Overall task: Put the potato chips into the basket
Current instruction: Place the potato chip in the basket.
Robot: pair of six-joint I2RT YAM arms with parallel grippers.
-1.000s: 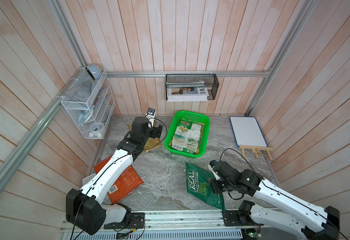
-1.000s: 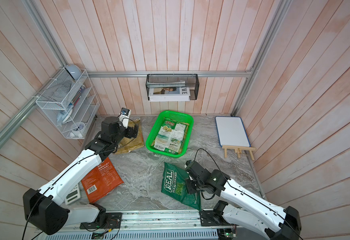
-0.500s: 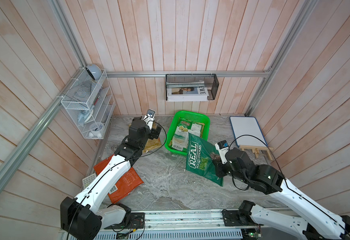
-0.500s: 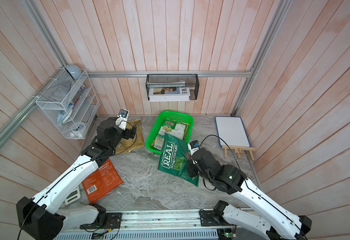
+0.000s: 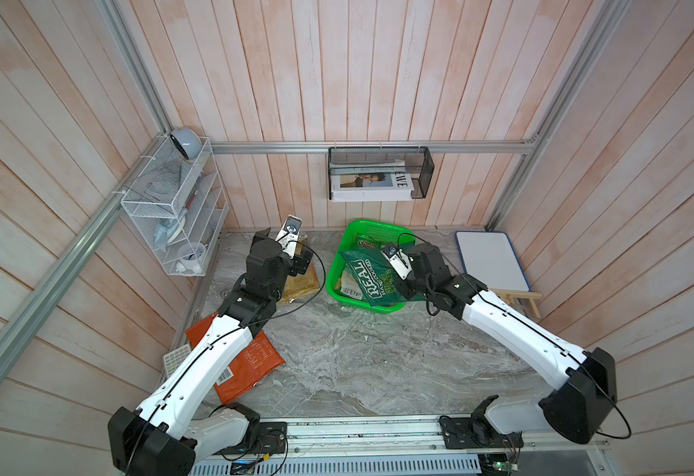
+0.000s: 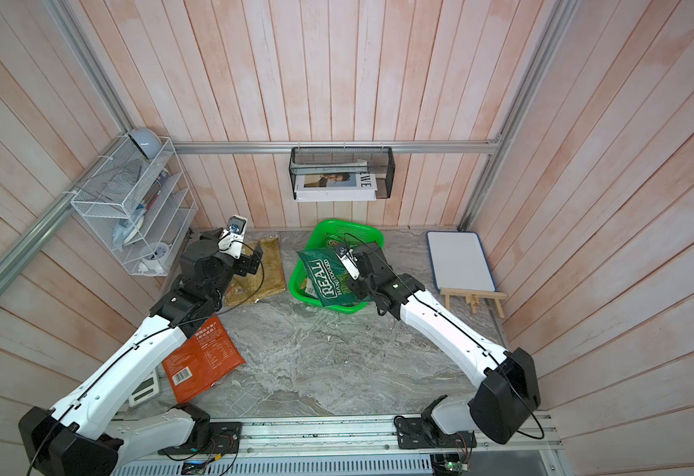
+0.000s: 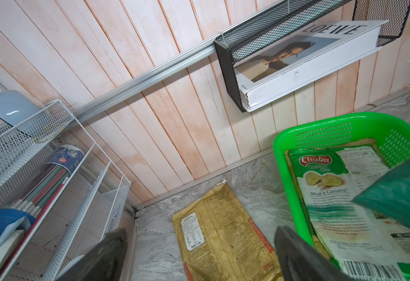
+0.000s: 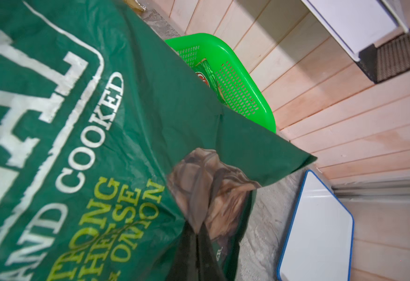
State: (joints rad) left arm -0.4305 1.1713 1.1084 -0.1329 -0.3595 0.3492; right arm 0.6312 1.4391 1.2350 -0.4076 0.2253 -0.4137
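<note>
My right gripper (image 8: 200, 231) is shut on a corner of the dark green potato chips bag (image 5: 372, 280), which hangs tilted over the bright green basket (image 5: 372, 225), its lower end past the front rim. A white and pale green bag (image 7: 333, 194) lies inside the basket. My left gripper (image 7: 199, 243) stands open high above a yellow-tan bag (image 7: 223, 231), which lies flat on the table left of the basket and is untouched. An orange-red bag (image 6: 203, 358) lies near the front left, partly under my left arm.
A blue-edged whiteboard (image 5: 489, 259) and a small wooden easel (image 5: 518, 296) lie right of the basket. A white wire rack (image 5: 172, 214) hangs on the left wall and a black mesh basket (image 5: 378, 177) holding a book on the back wall. A white calculator (image 6: 143, 389) sits front left.
My right gripper has lifted the dark green bag from the front of the table and carried it back over the basket. My left gripper has stayed open over the yellow-tan bag, shifting slightly.
</note>
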